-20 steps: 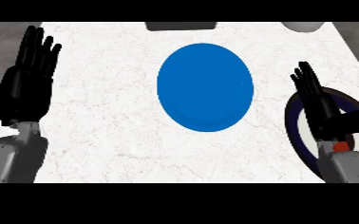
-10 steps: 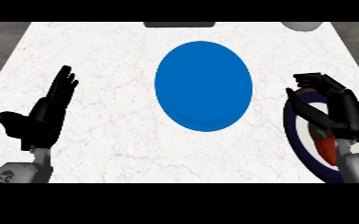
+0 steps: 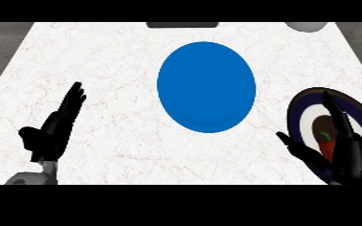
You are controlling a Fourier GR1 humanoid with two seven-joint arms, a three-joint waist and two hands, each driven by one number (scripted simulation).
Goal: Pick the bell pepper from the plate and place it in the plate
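Two plates on the white desk (image 3: 106,67): a plain blue plate (image 3: 205,86) at centre and a dark-rimmed plate (image 3: 300,107) at 4 o'clock, cut off by the right edge.

Left hand (image 3: 51,134) at 8 o'clock, fingers straight and released, well apart from everything; resting.

Right hand (image 3: 346,153) over the dark-rimmed plate. Fingers extended, thumb spread toward 9 o'clock, nothing grasped yet.

Bell pepper (image 3: 327,146), red with a green stem, lies on the brown middle of the dark-rimmed plate, in the gap between that thumb and the fingers.

Step in hand, as I judge it: the grasp.
- Lower the hand until the pepper's body sits well inside the gap.
- Close thumb and fingers on opposite flanks, not on the stem.
- Lift straight up before carrying toward 10 o'clock, so the rim is cleared.

Against half a second ago:
- Right hand sits lower in view, and its fingers have uncurled.
- Slightly less of the pepper shows.
- Left hand has sunk slightly toward 6 o'clock.
- Blue plate unmoved.
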